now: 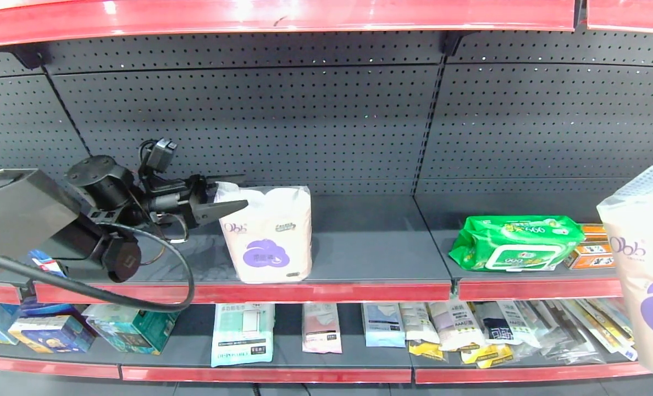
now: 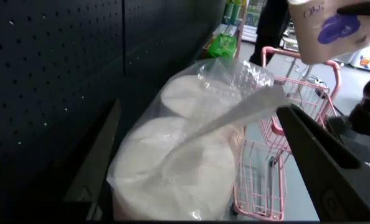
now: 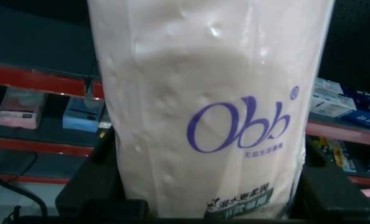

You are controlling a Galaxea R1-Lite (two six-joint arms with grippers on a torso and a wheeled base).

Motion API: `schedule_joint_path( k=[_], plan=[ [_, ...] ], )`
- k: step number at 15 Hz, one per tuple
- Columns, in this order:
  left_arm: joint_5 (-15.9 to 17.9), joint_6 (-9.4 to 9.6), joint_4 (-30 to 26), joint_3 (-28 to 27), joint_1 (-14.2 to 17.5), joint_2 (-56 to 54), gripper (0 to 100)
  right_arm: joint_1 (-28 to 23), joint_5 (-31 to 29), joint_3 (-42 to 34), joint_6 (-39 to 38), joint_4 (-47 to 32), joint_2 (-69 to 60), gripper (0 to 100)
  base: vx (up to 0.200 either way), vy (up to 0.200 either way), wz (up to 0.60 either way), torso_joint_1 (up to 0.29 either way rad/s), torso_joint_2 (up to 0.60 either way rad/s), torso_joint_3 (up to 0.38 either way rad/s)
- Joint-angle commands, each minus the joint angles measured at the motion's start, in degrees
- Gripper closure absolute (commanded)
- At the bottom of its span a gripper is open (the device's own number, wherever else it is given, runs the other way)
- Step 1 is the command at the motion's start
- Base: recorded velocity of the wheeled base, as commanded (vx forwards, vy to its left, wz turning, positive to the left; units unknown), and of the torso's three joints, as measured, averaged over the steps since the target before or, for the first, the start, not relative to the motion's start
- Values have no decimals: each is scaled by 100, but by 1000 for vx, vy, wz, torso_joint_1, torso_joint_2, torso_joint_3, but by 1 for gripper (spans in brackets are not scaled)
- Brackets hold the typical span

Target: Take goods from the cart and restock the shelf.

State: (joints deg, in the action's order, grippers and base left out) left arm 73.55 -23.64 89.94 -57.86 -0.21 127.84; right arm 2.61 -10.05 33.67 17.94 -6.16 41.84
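The left gripper [image 1: 237,191] has its two dark fingers spread wide, one at each side of the top of a white plastic-wrapped pack of toilet rolls with a purple cloud print [image 1: 269,236]. From the left wrist camera, a gap is seen between the left-hand finger and the wrap, while a loose flap of the wrap reaches the right-hand finger's tip. This pack stands upright on the dark grey metal shelf [image 1: 370,247], close to its red front edge [image 1: 326,291], and there is bare shelf on its right side. The right gripper [image 3: 203,193] is clamped on a second pack of the same toilet rolls [image 1: 648,264], which hangs in the air before the right bay, well apart from the first one. On the shelf of that bay lies a green soft pack of wet wipes [image 1: 516,242], with some orange boxes [image 1: 593,250] just beside it. Behind everything is a black perforated back panel [image 1: 304,121]. The lower shelf [image 1: 194,357] carries flat packets and boxes. The left wrist camera looks along the shelf and shows a pink wire cart [image 2: 278,155] standing on the floor, with the second pack above it.
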Motion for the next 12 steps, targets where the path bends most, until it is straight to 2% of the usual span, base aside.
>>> schedule_joint_path(
  k=[1,2,3,4,6,8,9,12],
  plan=[
    [-86,-167,6,-94,21,-216,0,3,3,-10,7,0,0,100,0,0,0,0,0,0],
    [-244,-361,6,-121,21,-321,0,3,-6,-10,-1,0,0,100,0,0,0,0,0,0],
    [-341,-466,6,-138,21,-392,0,3,-6,-10,-1,0,-9,100,0,0,0,0,0,0],
    [-534,-748,6,-305,3,-471,0,3,3,-27,-1,0,-35,100,0,0,0,0,0,0],
    [-605,-800,6,-437,12,-471,0,3,3,-36,-1,0,-44,100,0,0,0,0,0,0],
    [-895,-888,6,-595,3,-480,0,3,3,-45,-1,0,-44,100,0,0,0,0,0,0],
    [-1211,-897,6,-613,-14,-515,0,3,3,-54,-1,0,-53,100,0,0,0,0,0,0],
    [-1642,-862,6,-560,-6,-524,0,3,20,-45,-1,0,-18,100,0,0,0,0,0,0]
  ],
)
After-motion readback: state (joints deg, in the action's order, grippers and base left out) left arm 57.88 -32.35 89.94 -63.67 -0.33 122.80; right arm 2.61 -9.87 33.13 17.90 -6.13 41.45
